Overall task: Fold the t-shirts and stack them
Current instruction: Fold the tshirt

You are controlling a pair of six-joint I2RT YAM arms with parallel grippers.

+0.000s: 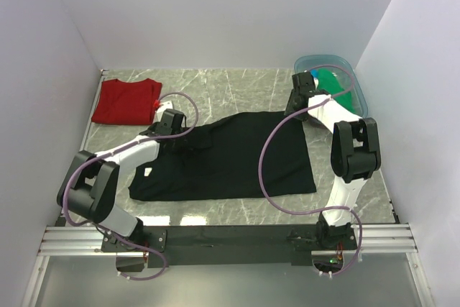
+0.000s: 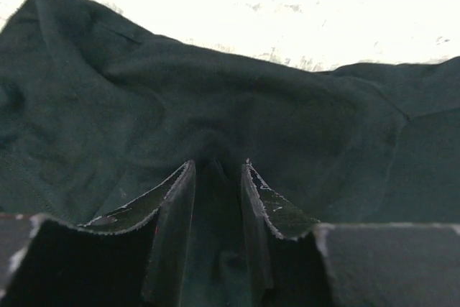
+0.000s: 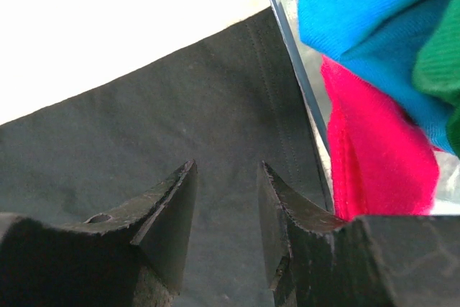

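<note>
A large black t-shirt point(image 1: 230, 159) lies spread on the table, a small white label point(image 1: 147, 172) near its left edge. My left gripper point(image 1: 172, 131) is at its far left corner; in the left wrist view the gripper point(image 2: 215, 167) is partly open around a raised fold of the black cloth point(image 2: 215, 91). My right gripper point(image 1: 295, 109) is over the shirt's far right corner, next to the tub. In the right wrist view the gripper point(image 3: 226, 167) is open, with flat black cloth point(image 3: 144, 149) showing between the jaws. A folded dark red t-shirt point(image 1: 126, 101) lies at the back left.
A translucent blue tub point(image 1: 357, 80) stands at the back right with a green shirt point(image 1: 334, 84) in it. The right wrist view shows its wall point(image 3: 295, 70) with blue point(image 3: 359, 12), pink point(image 3: 374, 156) and green point(image 3: 442, 62) shirts behind. White walls enclose the table.
</note>
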